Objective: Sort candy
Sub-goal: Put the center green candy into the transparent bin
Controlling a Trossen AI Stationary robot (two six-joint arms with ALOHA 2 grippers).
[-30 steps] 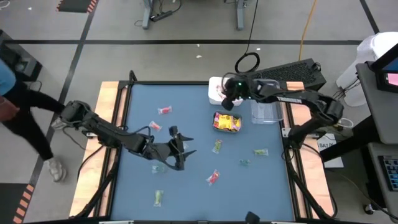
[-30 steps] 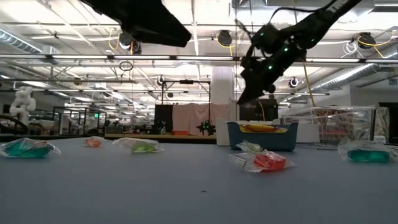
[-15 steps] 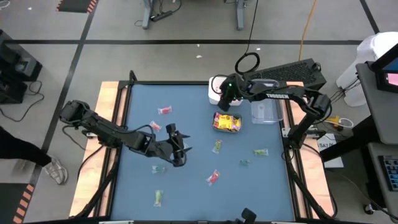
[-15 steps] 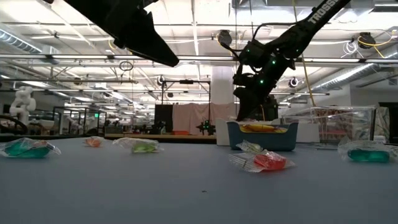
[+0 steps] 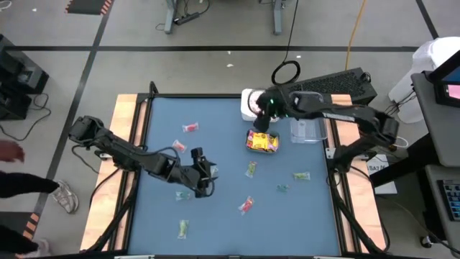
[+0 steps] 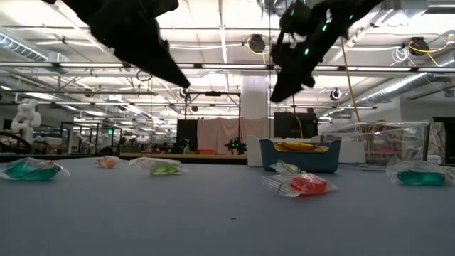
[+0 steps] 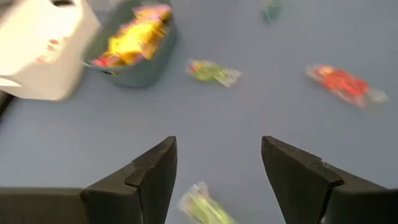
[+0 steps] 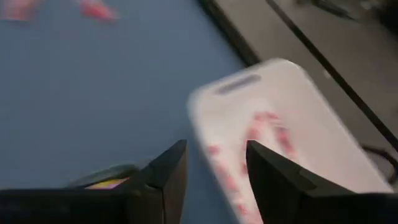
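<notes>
Wrapped candy lies scattered on the blue table (image 5: 223, 223): red pieces (image 5: 190, 128) (image 5: 246, 205), green pieces (image 5: 251, 169) (image 5: 301, 175). Yellow packets (image 5: 262, 141) fill a teal container (image 6: 299, 155). Pink-white sticks (image 8: 261, 127) lie in a white container (image 5: 249, 105). My left gripper (image 5: 206, 180) hangs open over the table's middle left, tipped down, with a pale green candy (image 7: 202, 208) on the table below its fingers. My right gripper (image 5: 264, 124) is open in the air between the white and teal containers, holding nothing.
A clear plastic container (image 5: 307, 128) stands right of the teal one at the far right. More candy lies near the front: a green piece (image 5: 183, 229) and a small one (image 5: 283, 188). A person's arm (image 5: 14, 183) shows beyond the table's left edge.
My right gripper dipped toward the containers, then rose again. My left gripper has tipped further downward and sunk a little over the table's middle left. No candy on the table has moved.
</notes>
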